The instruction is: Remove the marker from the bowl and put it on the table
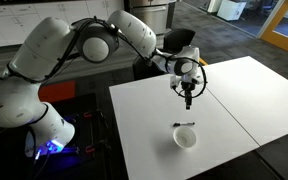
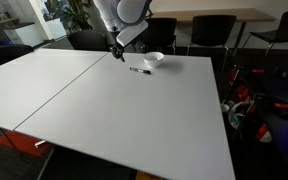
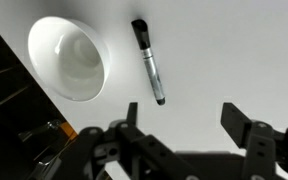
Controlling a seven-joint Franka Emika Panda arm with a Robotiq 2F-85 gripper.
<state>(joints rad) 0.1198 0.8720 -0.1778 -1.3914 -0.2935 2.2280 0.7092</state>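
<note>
Marker (image 3: pixel 150 62) lies on the table (image 3: pixel 234 50) beside the bowl (image 3: pixel 69 58), upper frame; jaws open, pick-up seemingly still to come, grasp next.

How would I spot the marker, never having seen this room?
On the big white table, find the small white bowl. The marker lies flat beside it, not inside: a thin stick with a dark cap and a paler barrel.

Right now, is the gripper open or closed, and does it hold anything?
Gripper: open, holding nothing; the marker lies on the table beside the bowl.
</note>
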